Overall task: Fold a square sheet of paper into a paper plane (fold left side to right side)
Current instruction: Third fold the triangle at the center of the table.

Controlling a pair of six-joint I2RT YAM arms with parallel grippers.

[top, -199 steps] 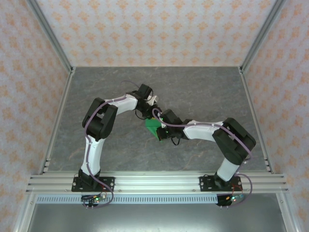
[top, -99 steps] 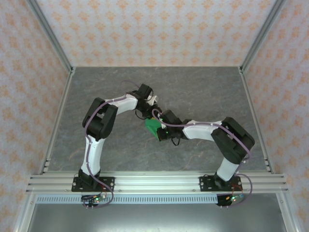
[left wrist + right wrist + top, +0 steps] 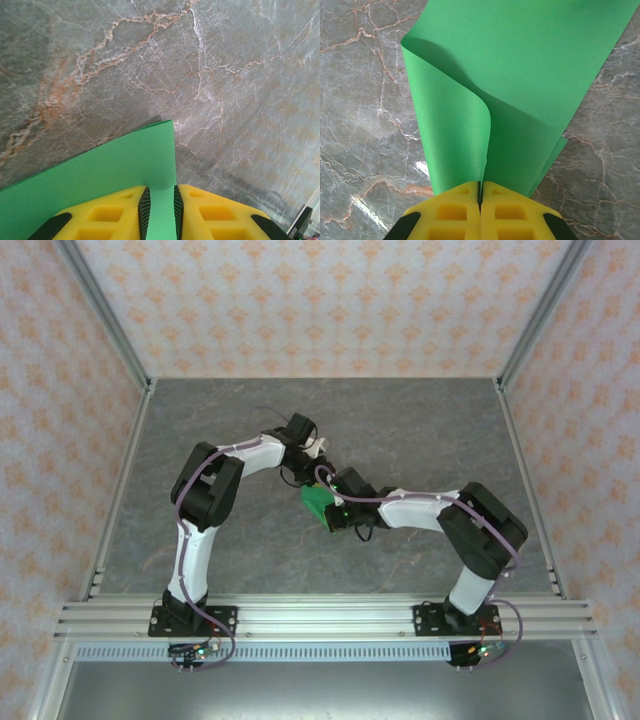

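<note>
The square sheet of paper (image 3: 316, 502), bright green, lies mid-table between my two arms, partly folded over itself. From the right wrist, the paper (image 3: 520, 75) shows one edge curled up in a loop, and that edge runs into my right gripper (image 3: 480, 192), which is shut on it. My right gripper (image 3: 336, 512) sits at the sheet's right side. From the left wrist, a corner of the paper (image 3: 100, 175) lies under and between the yellow fingers of my left gripper (image 3: 160, 210). Its jaws stand a little apart. My left gripper (image 3: 305, 478) is at the sheet's far edge.
The grey marbled tabletop (image 3: 420, 430) stretches around the paper on all sides. Patterned walls and metal frame posts (image 3: 110, 340) close in the back and both sides. The aluminium rail (image 3: 320, 618) carrying the arm bases runs along the near edge.
</note>
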